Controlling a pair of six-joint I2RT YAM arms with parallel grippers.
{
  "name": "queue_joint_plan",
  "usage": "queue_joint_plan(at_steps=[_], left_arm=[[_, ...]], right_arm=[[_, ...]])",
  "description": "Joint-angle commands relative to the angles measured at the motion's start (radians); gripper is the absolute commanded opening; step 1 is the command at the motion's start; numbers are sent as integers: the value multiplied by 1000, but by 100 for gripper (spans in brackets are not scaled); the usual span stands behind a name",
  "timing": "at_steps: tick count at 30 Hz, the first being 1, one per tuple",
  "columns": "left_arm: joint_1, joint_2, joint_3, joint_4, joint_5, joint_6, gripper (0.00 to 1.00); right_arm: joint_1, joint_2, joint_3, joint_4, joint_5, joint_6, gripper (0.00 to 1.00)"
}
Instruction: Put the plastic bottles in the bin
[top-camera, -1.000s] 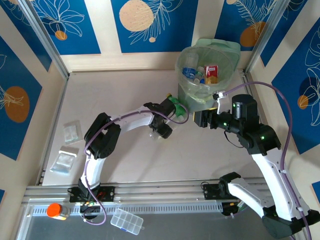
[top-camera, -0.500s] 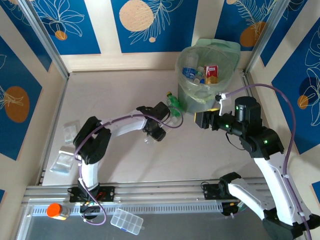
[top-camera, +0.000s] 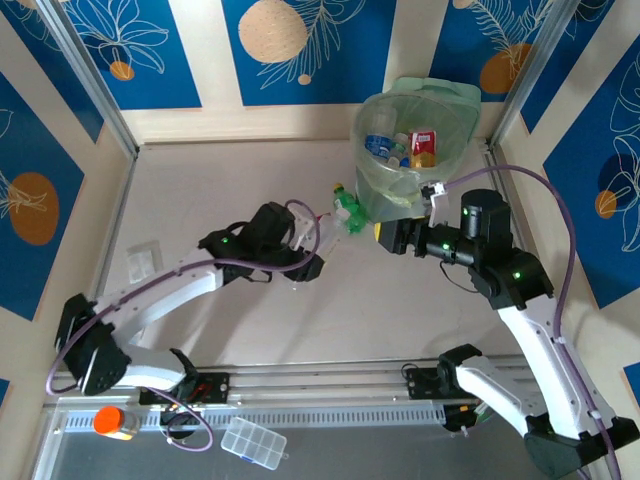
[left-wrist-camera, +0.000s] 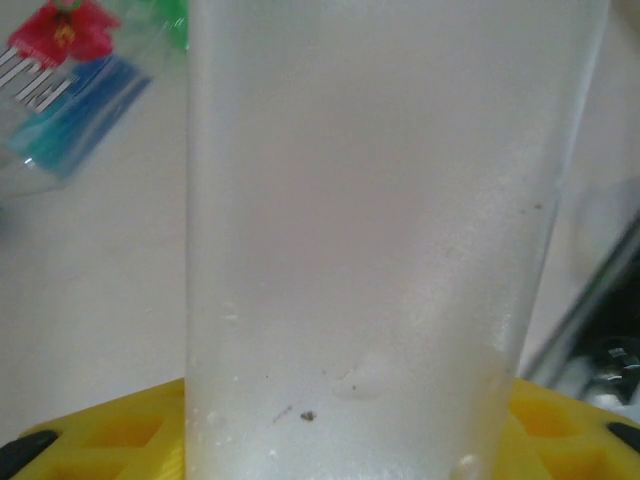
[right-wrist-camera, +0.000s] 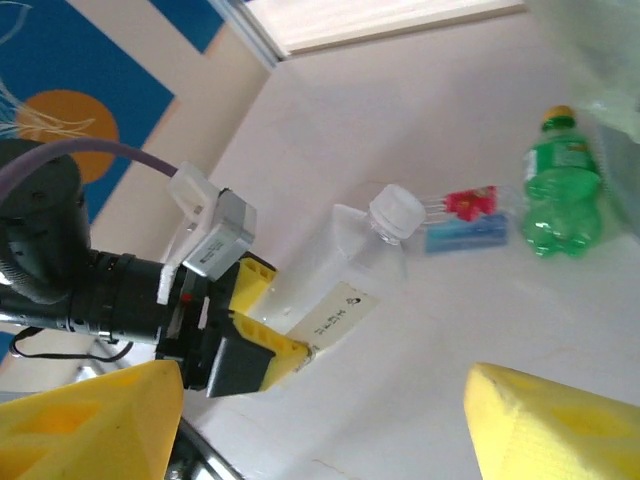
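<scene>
My left gripper (top-camera: 303, 267) is shut on a clear plastic bottle (right-wrist-camera: 350, 265) with a white cap and a pale paper label, well above the table's middle. In the left wrist view that bottle (left-wrist-camera: 380, 230) stands between my yellow fingers (left-wrist-camera: 110, 440). Beyond its cap lie a clear bottle with a red and blue label (right-wrist-camera: 465, 218) and a green bottle (top-camera: 349, 210) with a yellow cap, close to the foot of the bin (top-camera: 455, 120). My right gripper (top-camera: 386, 238) hangs open just right of them, beside the bin, with nothing between its fingers (right-wrist-camera: 90, 420).
The pale-green bin holds several bottles (top-camera: 383, 146) and a red carton (top-camera: 422, 147). Flat clear packets (top-camera: 143, 262) lie at the table's left. An orange-capped jar (top-camera: 115, 422) and a clear compartment box (top-camera: 253, 443) sit on the near rail. Walls close in on three sides.
My left gripper has shut on the clear bottle and lifted it off the table. The right gripper has opened wider and shifted slightly left.
</scene>
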Motion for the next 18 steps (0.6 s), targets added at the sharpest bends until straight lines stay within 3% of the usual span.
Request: queue_joint_plan(at_steps=[1,10,14,18], left_arm=[[12,-73,-48,176,134,-129,50],[98,-195,-196,574,379,-388,50],[130,-221,-269,844,497,-551,50],[131,-225,-283,1004,555,-650,51]], right_arm=[[6,3,-46,168,-150,100,78],[12,38,-212,659,-315,313,82],[34,99,-206,737,-398,337,84],[94,166,-183,784,-459,331,87]])
